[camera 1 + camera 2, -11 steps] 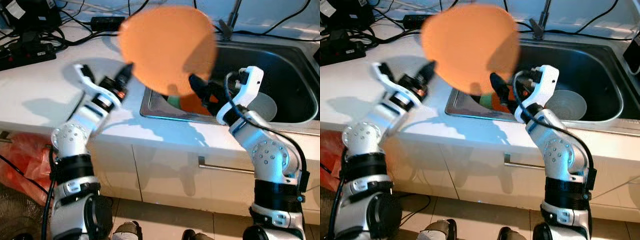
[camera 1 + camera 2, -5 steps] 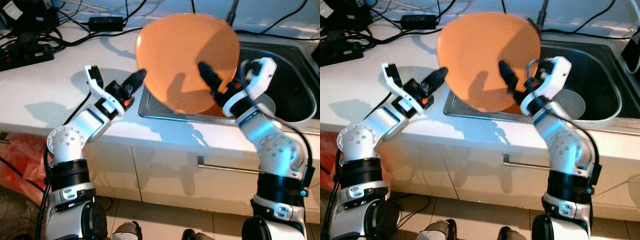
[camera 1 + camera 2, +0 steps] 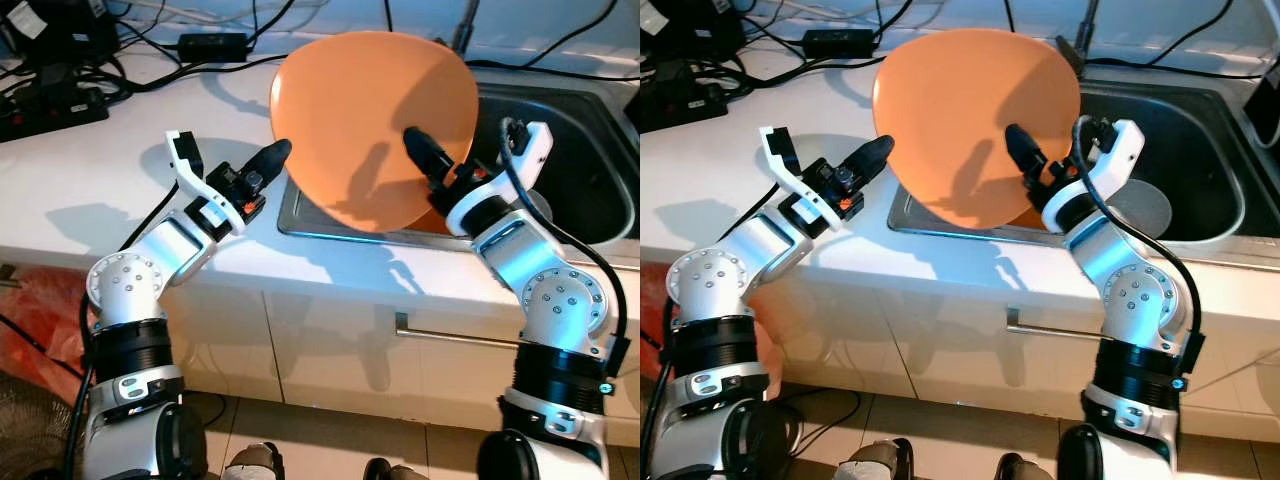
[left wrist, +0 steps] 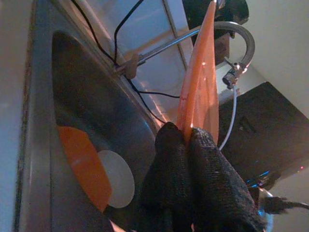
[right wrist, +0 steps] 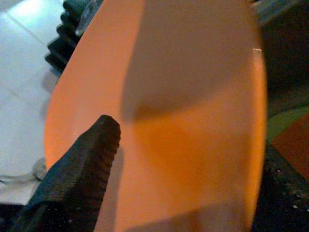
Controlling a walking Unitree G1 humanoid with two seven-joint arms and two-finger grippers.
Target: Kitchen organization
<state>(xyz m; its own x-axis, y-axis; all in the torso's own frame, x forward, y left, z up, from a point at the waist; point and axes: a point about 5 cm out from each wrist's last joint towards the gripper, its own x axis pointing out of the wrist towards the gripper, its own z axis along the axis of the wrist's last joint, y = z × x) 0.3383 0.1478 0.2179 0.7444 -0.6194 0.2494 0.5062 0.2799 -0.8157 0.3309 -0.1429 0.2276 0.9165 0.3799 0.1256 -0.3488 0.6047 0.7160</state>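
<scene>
Big steel sink (image 3: pixel 590 150) set in the white counter (image 3: pixel 90 190), and right above its near-left corner hangs the large orange plate (image 3: pixel 375 110), tilted up on edge over the basin. Left gripper (image 3: pixel 272 156) pinches the plate's rim on the side away from the sink's middle, both fingers (image 4: pixel 193 159) pressed together on the thin edge. Right gripper (image 3: pixel 420 153) straddles the plate's other side over the basin, fingers spread, one black finger (image 5: pixel 82 169) lying across its face.
</scene>
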